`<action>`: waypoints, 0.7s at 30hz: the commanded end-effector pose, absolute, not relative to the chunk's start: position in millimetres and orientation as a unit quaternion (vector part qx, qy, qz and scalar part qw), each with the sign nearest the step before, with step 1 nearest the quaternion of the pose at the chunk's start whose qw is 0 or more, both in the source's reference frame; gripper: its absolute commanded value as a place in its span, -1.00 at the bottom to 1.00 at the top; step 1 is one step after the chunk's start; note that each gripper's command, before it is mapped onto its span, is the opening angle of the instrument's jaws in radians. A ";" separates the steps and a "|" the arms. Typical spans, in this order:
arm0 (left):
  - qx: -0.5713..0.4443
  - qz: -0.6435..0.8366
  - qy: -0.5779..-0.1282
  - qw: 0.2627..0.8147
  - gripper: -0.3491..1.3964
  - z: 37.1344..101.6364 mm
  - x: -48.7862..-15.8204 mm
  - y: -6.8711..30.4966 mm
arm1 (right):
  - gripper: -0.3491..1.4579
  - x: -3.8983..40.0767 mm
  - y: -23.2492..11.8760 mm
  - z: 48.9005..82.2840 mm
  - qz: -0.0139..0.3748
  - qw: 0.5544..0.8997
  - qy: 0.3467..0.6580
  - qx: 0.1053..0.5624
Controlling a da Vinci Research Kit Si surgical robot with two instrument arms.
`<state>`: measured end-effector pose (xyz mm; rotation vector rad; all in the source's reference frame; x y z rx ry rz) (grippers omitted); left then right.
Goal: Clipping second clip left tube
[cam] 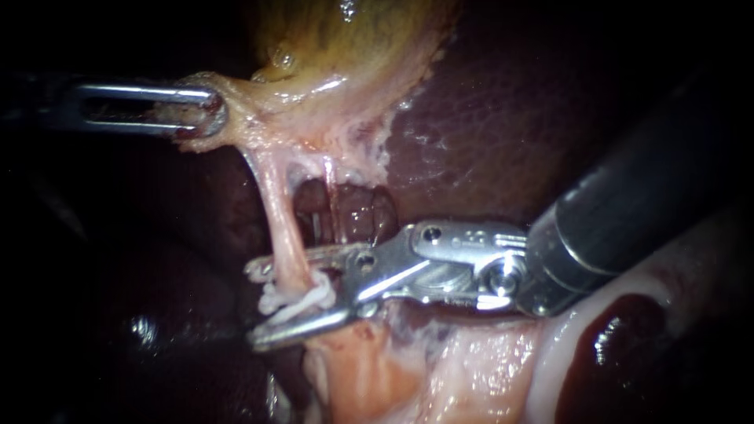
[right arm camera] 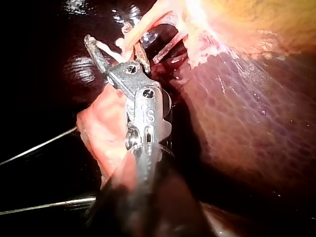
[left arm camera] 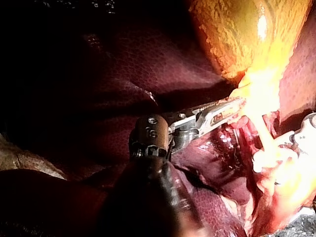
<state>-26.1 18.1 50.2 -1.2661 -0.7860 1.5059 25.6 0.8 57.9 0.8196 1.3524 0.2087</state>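
The left tube (cam: 279, 212) is a pale pink strand running down from the gallbladder (cam: 345, 47). My right instrument (cam: 294, 294) comes in from the right. Its jaws stand open astride the tube's lower end, one jaw above and one below. A white frayed piece (cam: 306, 298) lies on the tube between them; I cannot tell if it is a clip. In the right wrist view the right instrument (right arm camera: 118, 49) also shows a gap around the strand. My left instrument (cam: 196, 114) is shut on the gallbladder's pale neck tissue, holding it out to the left. The left instrument (left arm camera: 222, 111) grips the same tissue in its wrist view.
A thinner right tube (cam: 330, 188) hangs beside the left one, with a dark window between them. The liver (cam: 487, 133) lies behind. Pale pink tissue (cam: 440, 369) and a dark red pool (cam: 613, 338) sit below the right instrument's shaft (cam: 652, 196).
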 end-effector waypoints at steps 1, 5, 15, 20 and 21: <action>-0.521 0.620 -0.323 0.490 -1.00 50.2 -26.1 18.1 | -0.23 25.6 0.8 57.9 0.094 0.699 0.607 0.367; -0.521 0.620 -0.323 0.490 -1.00 50.2 -26.1 18.1 | -0.42 25.4 0.8 57.9 0.109 0.696 0.598 0.383; -0.521 0.620 -0.323 0.490 -1.00 50.2 -26.3 18.2 | -1.00 25.0 1.4 57.6 0.148 0.687 0.576 0.418; -0.521 0.620 -0.323 0.490 -1.00 50.2 -26.3 18.2 | -1.00 25.1 1.3 57.6 0.145 0.689 0.557 0.440; -0.521 0.620 -0.323 0.490 -1.00 50.2 -26.4 18.2 | -1.00 25.2 1.3 57.7 0.142 0.690 0.556 0.442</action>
